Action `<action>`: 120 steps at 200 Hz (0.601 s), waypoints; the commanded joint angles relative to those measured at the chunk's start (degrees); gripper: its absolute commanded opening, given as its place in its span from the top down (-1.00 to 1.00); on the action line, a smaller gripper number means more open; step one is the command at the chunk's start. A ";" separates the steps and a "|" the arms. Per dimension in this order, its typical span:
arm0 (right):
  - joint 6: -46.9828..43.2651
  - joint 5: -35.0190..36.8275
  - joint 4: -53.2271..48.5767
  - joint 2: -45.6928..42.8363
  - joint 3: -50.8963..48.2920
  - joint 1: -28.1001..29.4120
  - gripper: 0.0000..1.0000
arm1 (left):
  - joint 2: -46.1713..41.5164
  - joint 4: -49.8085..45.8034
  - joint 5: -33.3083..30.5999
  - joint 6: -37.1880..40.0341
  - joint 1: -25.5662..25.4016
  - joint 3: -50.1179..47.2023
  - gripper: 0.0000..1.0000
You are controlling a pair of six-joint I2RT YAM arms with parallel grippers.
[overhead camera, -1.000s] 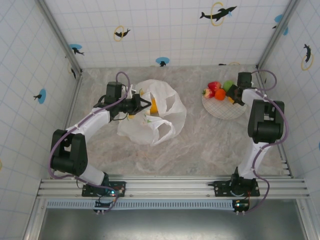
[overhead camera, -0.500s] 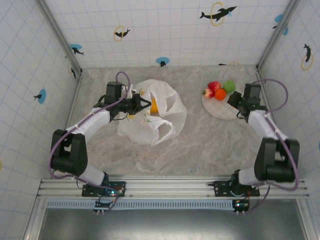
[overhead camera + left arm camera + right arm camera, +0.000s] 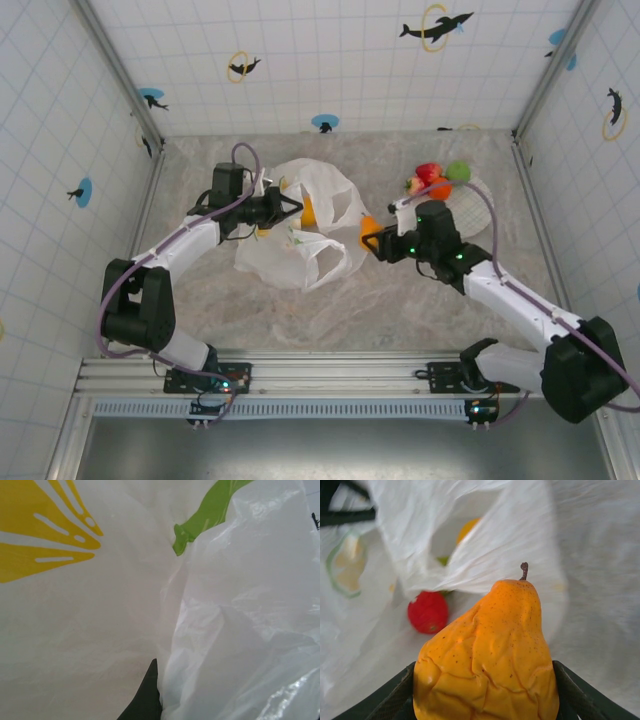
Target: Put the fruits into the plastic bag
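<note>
Pear (image 3: pixel 487 655), seemingly light, stiff and slick, sits clamped at its fat belly in the right gripper (image 3: pixel 376 240), just right of the floppy bag (image 3: pixel 300 262); the left gripper (image 3: pixel 285 208) hold there is unclear.

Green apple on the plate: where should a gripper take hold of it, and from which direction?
Probably from straight above, closing on the widest middle of the green apple. It is round and sits at the far edge of the plate, with a red apple on its left and an orange fruit just nearer, so coming in sideways looks crowded.
</note>
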 commanded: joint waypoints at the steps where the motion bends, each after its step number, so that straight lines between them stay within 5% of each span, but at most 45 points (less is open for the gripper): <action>1: -3.42 -1.27 2.11 4.64 2.01 2.94 -0.20 | 0.10 0.97 1.14 -0.52 0.45 -0.39 1.00; 78: -3.04 -3.12 10.22 21.94 11.73 7.47 -0.17 | 0.23 1.40 1.83 -0.79 0.07 -0.39 1.00; 120: 2.08 2.50 15.98 27.08 14.19 10.23 -0.18 | -0.25 1.38 2.03 -0.96 -0.65 -0.39 1.00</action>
